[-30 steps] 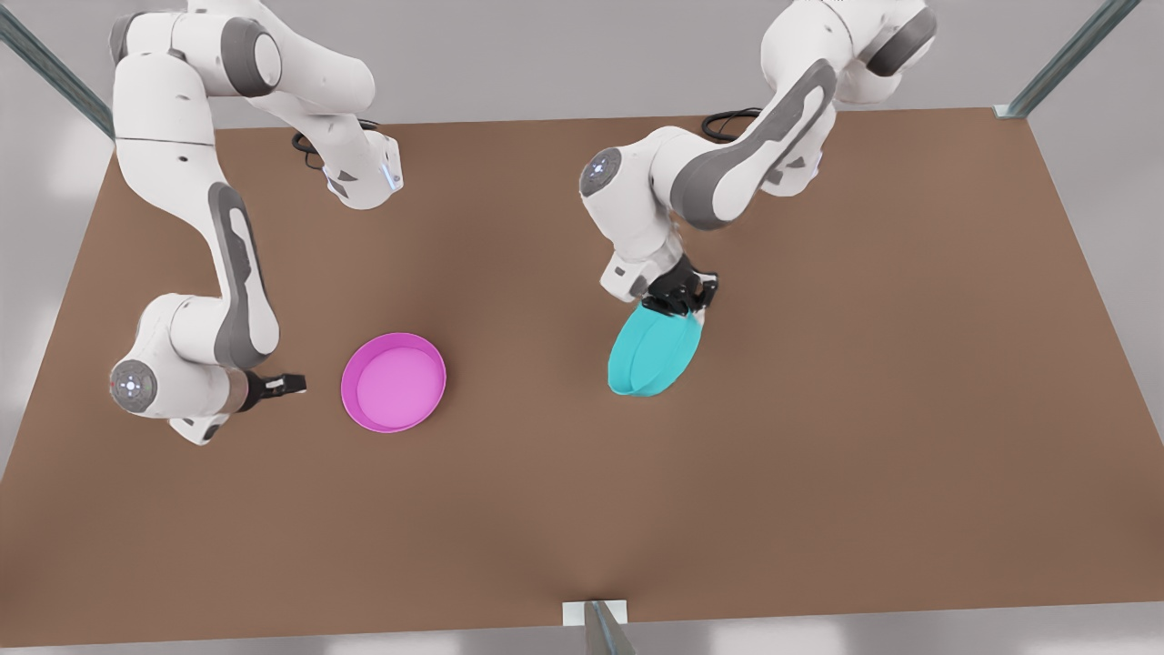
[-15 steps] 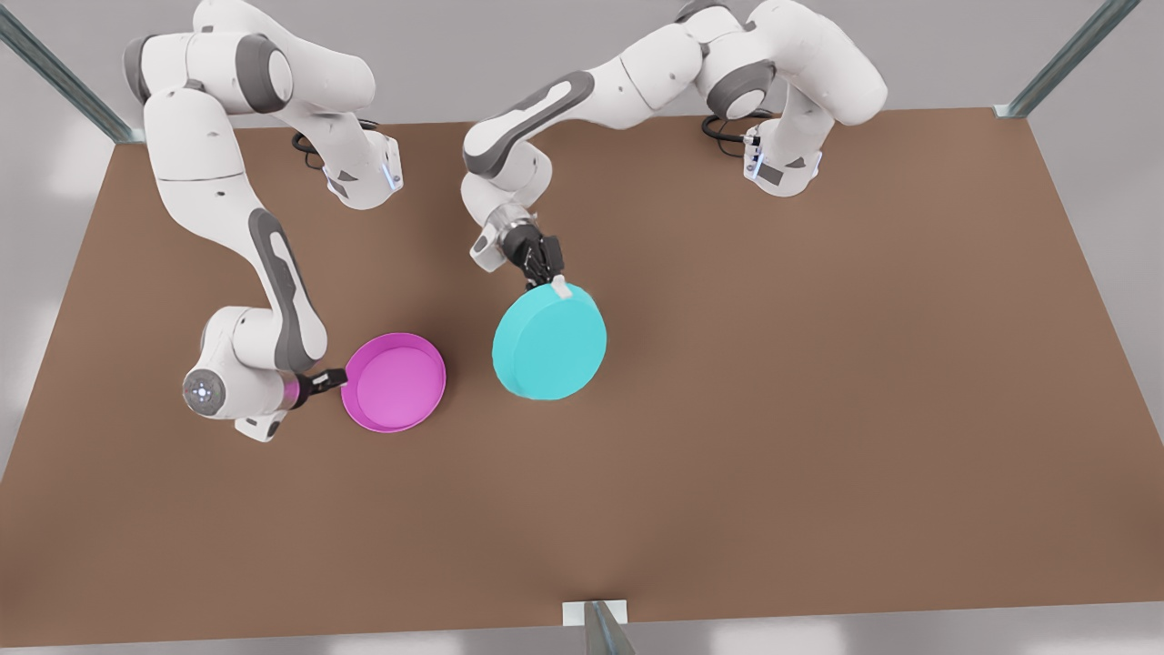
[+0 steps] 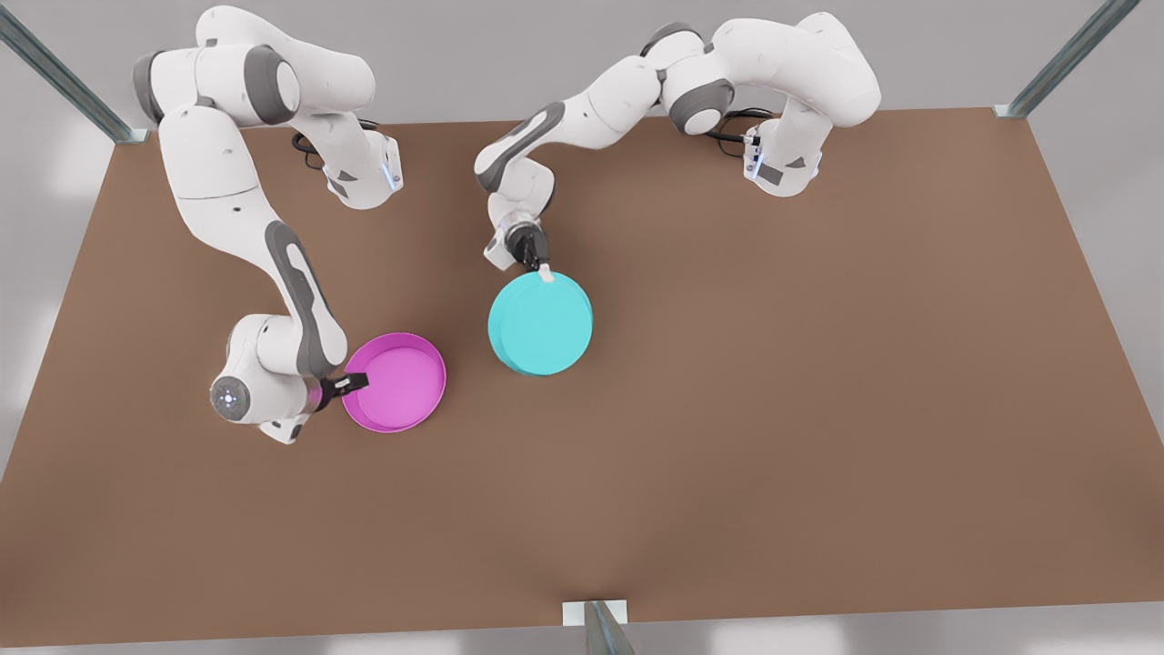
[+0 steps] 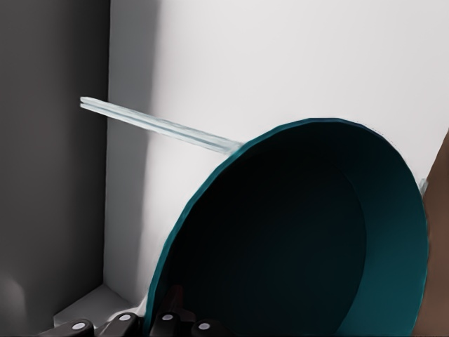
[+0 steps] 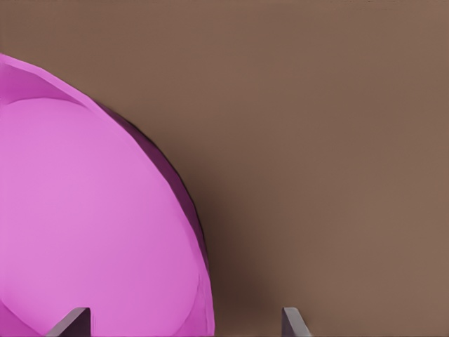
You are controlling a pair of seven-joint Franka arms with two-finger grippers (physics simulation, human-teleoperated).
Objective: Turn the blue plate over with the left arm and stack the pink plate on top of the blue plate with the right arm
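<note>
The blue plate [image 3: 540,323] is turned underside up near the table's middle, and its dark inside [image 4: 295,239] faces the left wrist camera. My left gripper [image 3: 544,270] is shut on its far rim. I cannot tell whether the plate touches the table. The pink plate [image 3: 395,382] sits upright on the table toward the front view's left. My right gripper [image 3: 355,382] is at its left rim. It is open, with one fingertip [image 5: 74,321] over the plate's inside [image 5: 84,210] and the other [image 5: 291,319] outside the rim.
The brown table [image 3: 773,409] stretches wide to the front view's right and toward the near edge. Both arm bases [image 3: 364,173] [image 3: 782,164] stand along the far edge. A metal post [image 3: 600,628] rises at the near edge.
The left arm carried the blue plate toward the front view's left and turned it from edge-on to underside up. The right gripper advanced until it straddles the pink plate's rim.
</note>
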